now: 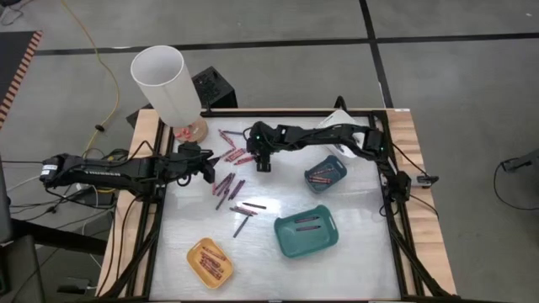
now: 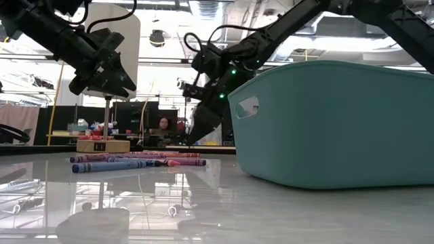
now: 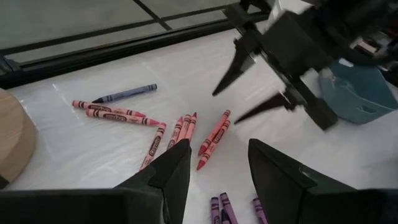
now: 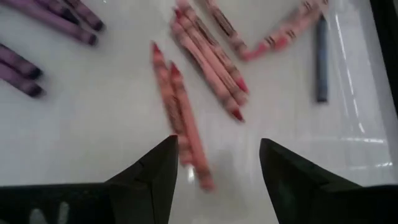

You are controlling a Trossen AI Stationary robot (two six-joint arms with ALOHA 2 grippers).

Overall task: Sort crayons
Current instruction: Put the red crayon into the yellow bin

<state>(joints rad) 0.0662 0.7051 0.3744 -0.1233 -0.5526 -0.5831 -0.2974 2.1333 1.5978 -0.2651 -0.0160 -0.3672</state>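
Right hand: the dark two-fingered right hand (image 1: pixel 263 165) hangs above the back middle of the bench with its fingers spread wide and nothing between them; from its own wrist camera the gap (image 4: pixel 217 171) sits just beside a pair of red crayons (image 4: pixel 179 118).
Left hand: the dark left hand (image 1: pixel 205 166) hovers over the left part of the bench, fingers parted, gripping nothing; in its wrist view (image 3: pixel 217 174) it points toward the red sticks and the right hand (image 3: pixel 249 93) beyond them.
Crayons: short thin wax crayons (image 1: pixel 232 157), red and pink, lie loose on the bench between the two hands; purple ones (image 1: pixel 226 187) lie just nearer the front, and a few dark ones (image 1: pixel 246 210) further forward still. One blue-grey crayon (image 3: pixel 124 94) lies apart near the back edge.
Trays: a small dark-teal plastic tray (image 1: pixel 325 172) at the right holds red sticks; a larger teal plastic tray (image 1: pixel 306 233) at the front holds a few dark ones; a yellow tray (image 1: pixel 210 261) at front left holds reddish ones.
Bench: glossy white bench top (image 1: pixel 354 210) in a black frame.
Lamp: a white cylindrical shade on a round wooden base (image 1: pixel 163 82) stands at the back left corner.
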